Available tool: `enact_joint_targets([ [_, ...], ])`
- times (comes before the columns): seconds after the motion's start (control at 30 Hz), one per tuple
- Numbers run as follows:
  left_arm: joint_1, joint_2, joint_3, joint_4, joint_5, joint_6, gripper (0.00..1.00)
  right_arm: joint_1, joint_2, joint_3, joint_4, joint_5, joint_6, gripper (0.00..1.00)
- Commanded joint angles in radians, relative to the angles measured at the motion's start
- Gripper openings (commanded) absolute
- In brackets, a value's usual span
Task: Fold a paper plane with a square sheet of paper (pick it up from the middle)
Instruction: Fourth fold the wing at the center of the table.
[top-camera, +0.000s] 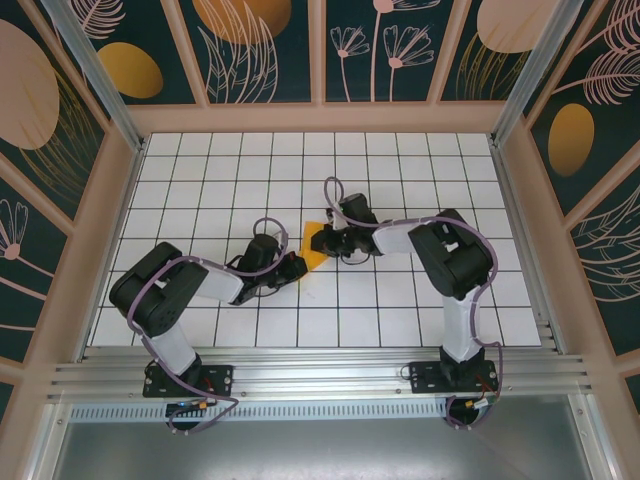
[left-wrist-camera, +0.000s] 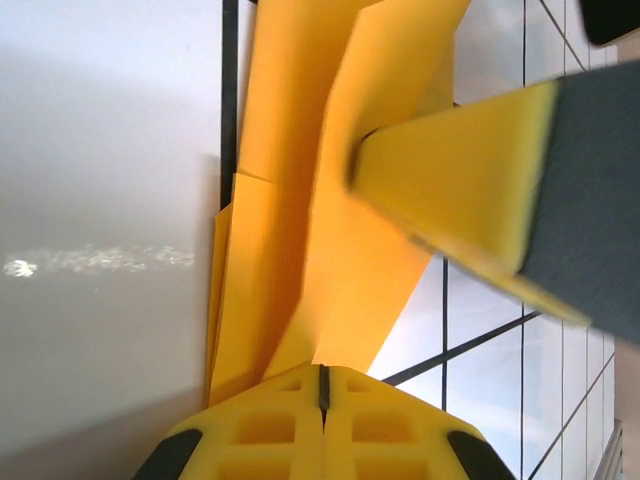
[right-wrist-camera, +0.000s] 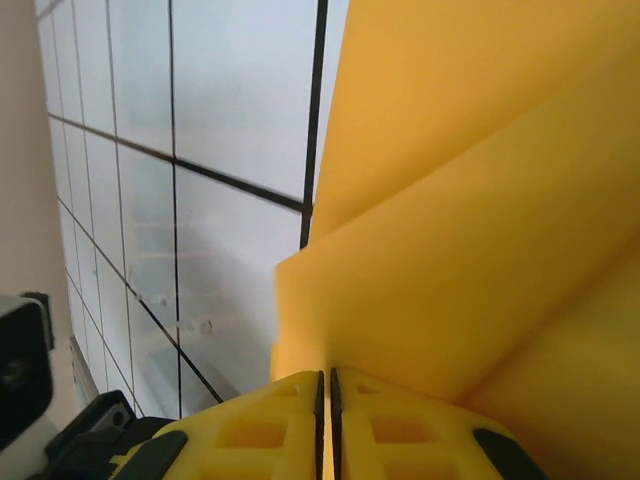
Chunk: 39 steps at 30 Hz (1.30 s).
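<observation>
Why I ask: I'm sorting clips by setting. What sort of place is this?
Probably a lab test booth: left arm and right arm on an aluminium rail, a white gridded tabletop, patterned wall panels enclosing it.

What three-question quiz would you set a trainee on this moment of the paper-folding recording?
1. True or false: the left pincer stands wide open.
2. Pick one: the folded paper sheet is A) white, B) orange-yellow, C) blue.
3. Short answer: what is the right pincer gripping?

Key
1. False: the left pincer is shut, with the sheet running out from between its tips.
2. B.
3. Nothing.
</observation>
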Motion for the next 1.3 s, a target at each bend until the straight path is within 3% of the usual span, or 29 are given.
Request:
enact_joint_targets([
  [0.0, 0.014, 0.037, -0.053, -0.131, -0.040, -0.001, 0.00, -0.029, -0.096, 0.000, -0.006, 0.024, -0.042, 0.14],
  [0.5, 0.015, 0.052, -0.030, -0.173, -0.035, 0.011, 0.00, 0.052, 0.002, 0.038, -0.026, 0.021, -0.053, 0.11],
  [0.63, 0.015, 0.060, -0.031, -0.182, -0.034, 0.009, 0.00, 0.049, 0.046, 0.060, -0.039, 0.050, -0.061, 0.10],
  [0.87, 0.015, 0.074, -0.039, -0.224, -0.061, 0.028, 0.00, 0.044, 0.111, 0.184, -0.200, 0.221, -0.092, 0.11],
  [1.27, 0.014, 0.101, -0.055, -0.233, -0.070, 0.044, 0.00, -0.030, 0.182, 0.266, -0.219, 0.208, -0.137, 0.12],
])
